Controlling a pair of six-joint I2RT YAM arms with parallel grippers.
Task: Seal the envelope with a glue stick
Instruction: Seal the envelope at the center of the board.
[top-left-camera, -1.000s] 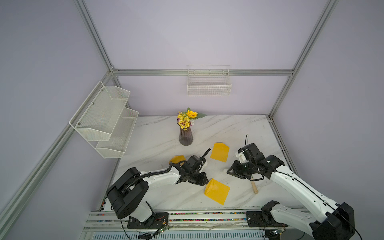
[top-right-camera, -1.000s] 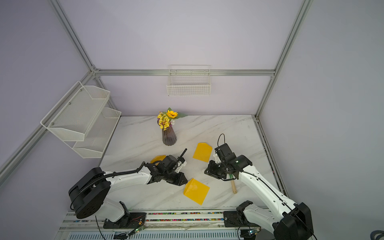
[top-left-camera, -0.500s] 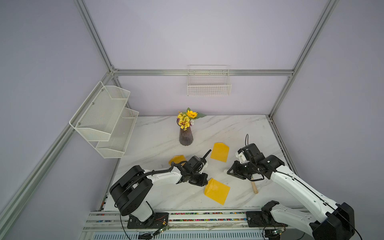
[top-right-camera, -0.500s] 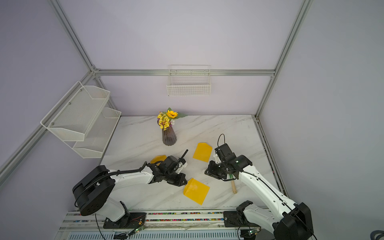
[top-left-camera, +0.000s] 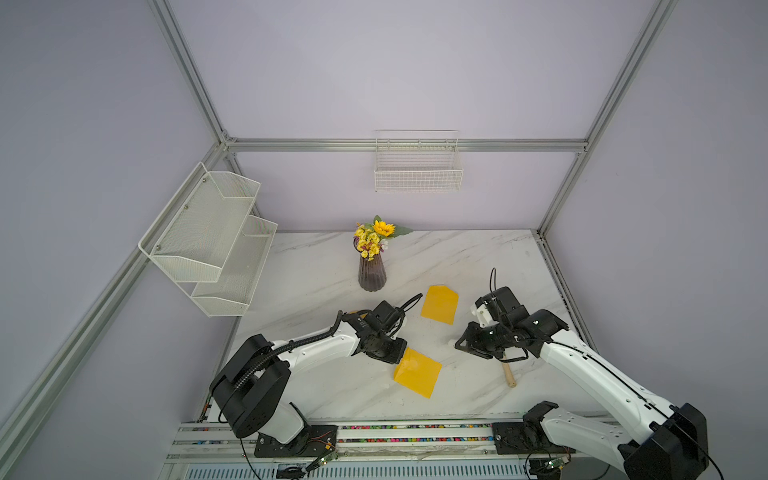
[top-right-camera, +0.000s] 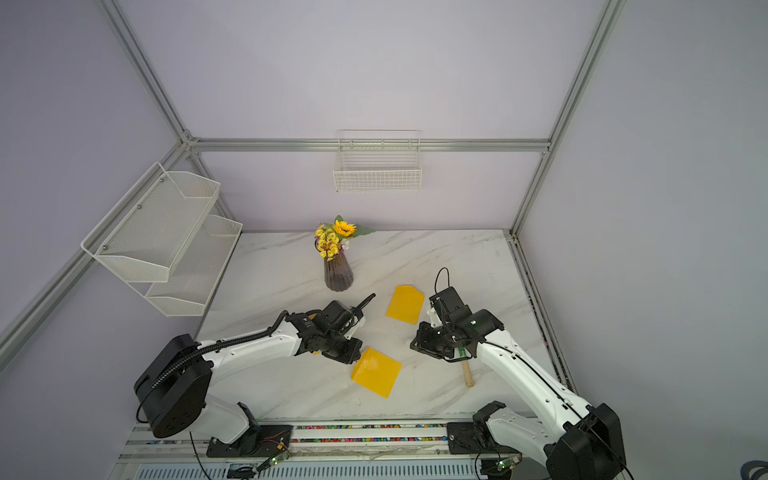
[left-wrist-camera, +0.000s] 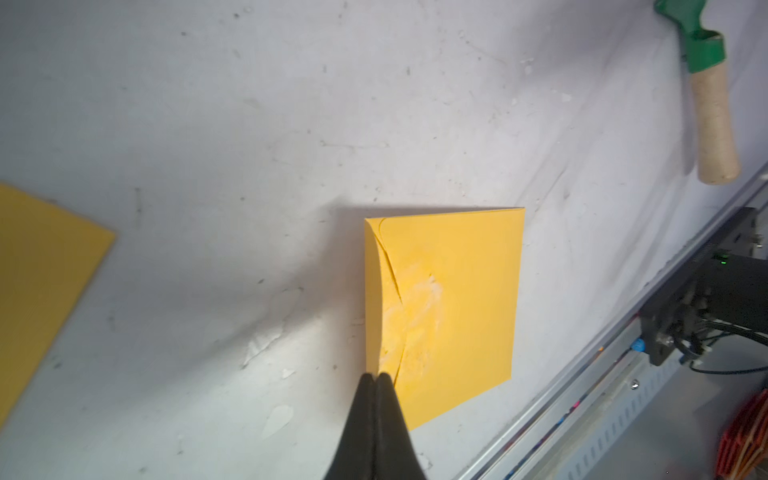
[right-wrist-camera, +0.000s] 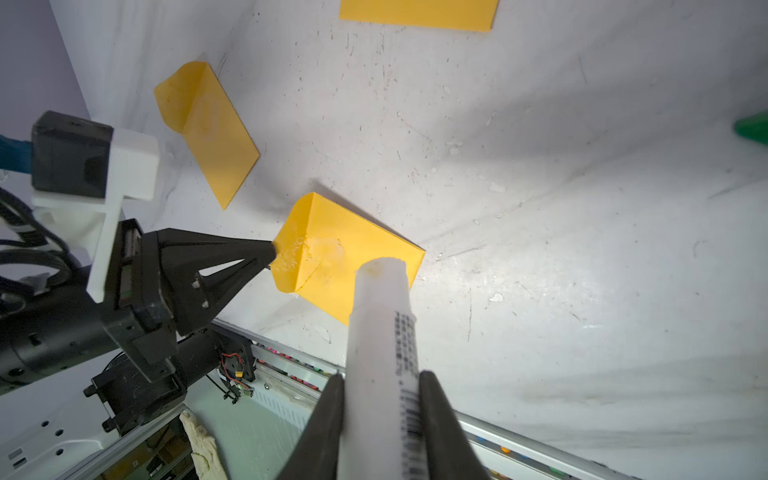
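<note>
Left claw, closed, touches the flap edge of the envelope; right claw grips the glue stick (long axis aimed at that envelope), tip near it, apart.

Yellow envelope lies flat toward 6 o'clock on the table, flap still open, whitish smears along the flap seam; white glue stick with dark-printed label, clamped in the right gripper, at the envelope's 2 o'clock, end pointing toward it.
</note>
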